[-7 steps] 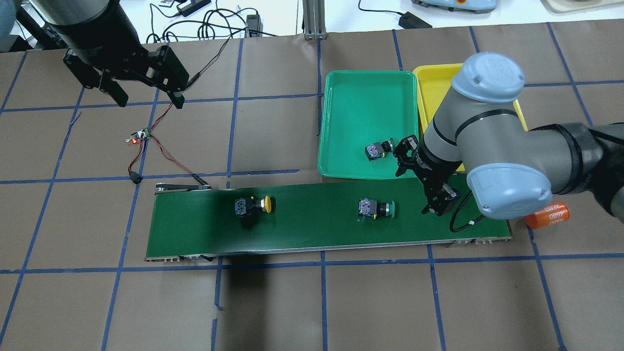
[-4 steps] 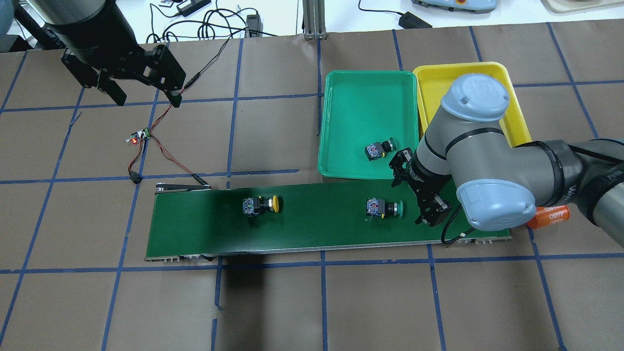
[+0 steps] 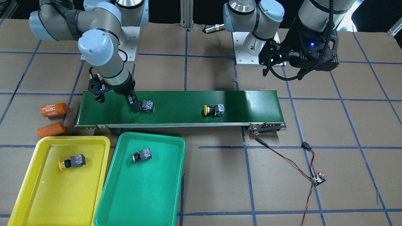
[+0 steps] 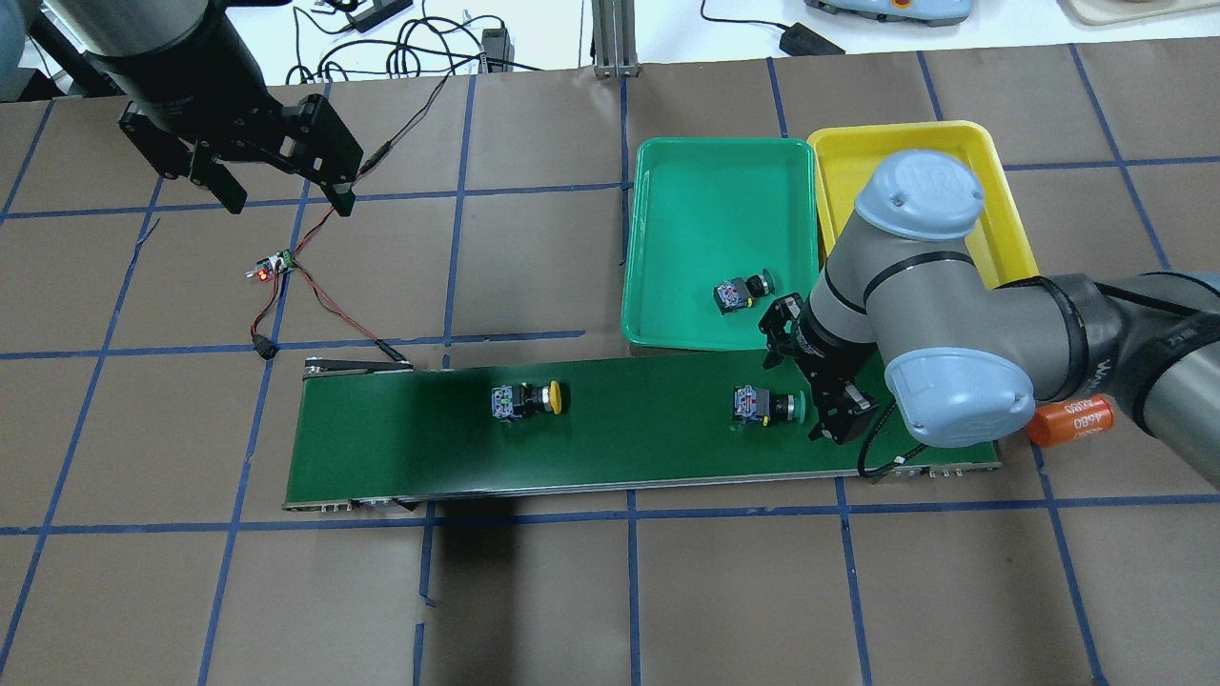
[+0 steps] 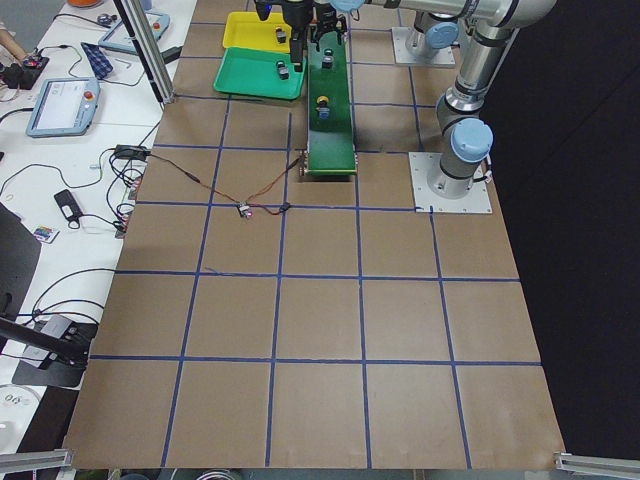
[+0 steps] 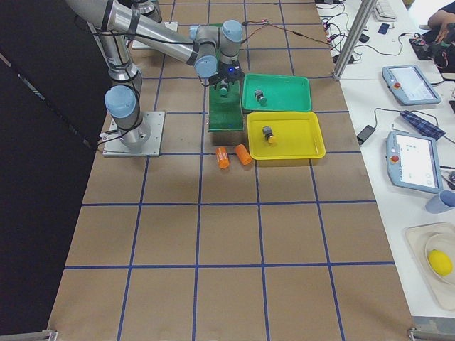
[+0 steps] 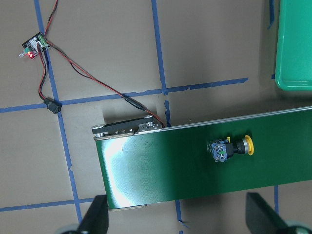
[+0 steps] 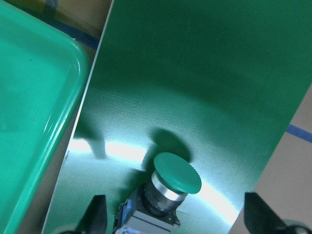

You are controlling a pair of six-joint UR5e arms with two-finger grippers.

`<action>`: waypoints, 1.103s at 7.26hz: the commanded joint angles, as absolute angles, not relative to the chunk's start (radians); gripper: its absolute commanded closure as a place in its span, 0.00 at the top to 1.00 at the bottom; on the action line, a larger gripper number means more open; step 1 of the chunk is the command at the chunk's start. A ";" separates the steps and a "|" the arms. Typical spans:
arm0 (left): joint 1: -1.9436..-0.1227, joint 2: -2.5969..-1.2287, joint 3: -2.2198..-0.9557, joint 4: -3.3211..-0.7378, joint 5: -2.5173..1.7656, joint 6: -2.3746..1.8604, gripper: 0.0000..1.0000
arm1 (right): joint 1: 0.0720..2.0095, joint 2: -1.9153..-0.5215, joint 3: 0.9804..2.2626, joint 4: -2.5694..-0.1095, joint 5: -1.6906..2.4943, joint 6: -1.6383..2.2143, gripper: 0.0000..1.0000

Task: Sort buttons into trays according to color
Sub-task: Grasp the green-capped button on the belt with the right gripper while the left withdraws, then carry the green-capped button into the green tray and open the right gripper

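Note:
A green-capped button [image 4: 767, 405] lies on its side on the conveyor belt [image 4: 620, 448]. My right gripper [image 4: 807, 381] is open just above the belt. The button's cap is at the mouth of the open jaws, as the right wrist view [image 8: 170, 185] shows. A yellow-capped button [image 4: 526, 399] lies further left on the belt. Another green-capped button [image 4: 742, 291] lies in the green tray [image 4: 705, 210]. Another yellow-capped button [image 3: 73, 161] lies in the yellow tray [image 3: 47, 194]. My left gripper [image 4: 286, 195] is open and empty, high over the far left of the table.
Two orange cylinders [image 3: 55, 110] [image 3: 51, 129] lie off the belt's end beside the yellow tray. A small circuit board [image 4: 272, 267] with red-black wires runs to the belt's left end. My right arm's elbow covers part of the yellow tray [image 4: 858, 162] in the overhead view.
Both buttons on the belt have moved right in the overhead view. My right gripper has moved lower, closer to the green-capped button. The left arm barely moved.

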State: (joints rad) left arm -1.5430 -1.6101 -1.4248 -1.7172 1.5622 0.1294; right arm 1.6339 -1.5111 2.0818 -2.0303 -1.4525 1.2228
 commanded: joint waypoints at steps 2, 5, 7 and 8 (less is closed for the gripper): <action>-1.542 -1.626 -1.428 -1.718 1.562 0.129 1.00 | 1.634 -1.480 2.082 -2.033 -1.476 1.216 1.00; -1.543 -1.637 -1.422 -1.717 1.562 0.127 1.00 | 1.632 -1.473 2.091 -2.031 -1.476 1.204 0.21; -1.543 -1.621 -1.427 -1.717 1.563 0.130 1.00 | 1.622 -1.480 2.091 -2.036 -1.470 1.128 0.00; -1.543 -1.621 -1.427 -1.717 1.562 0.130 1.00 | 1.615 -1.482 2.079 -2.043 -1.476 1.117 0.00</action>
State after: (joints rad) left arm -1.5431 -1.6223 -1.4262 -1.7170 1.5627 0.1300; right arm 1.6237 -1.4780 2.0886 -2.0361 -1.4717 1.1474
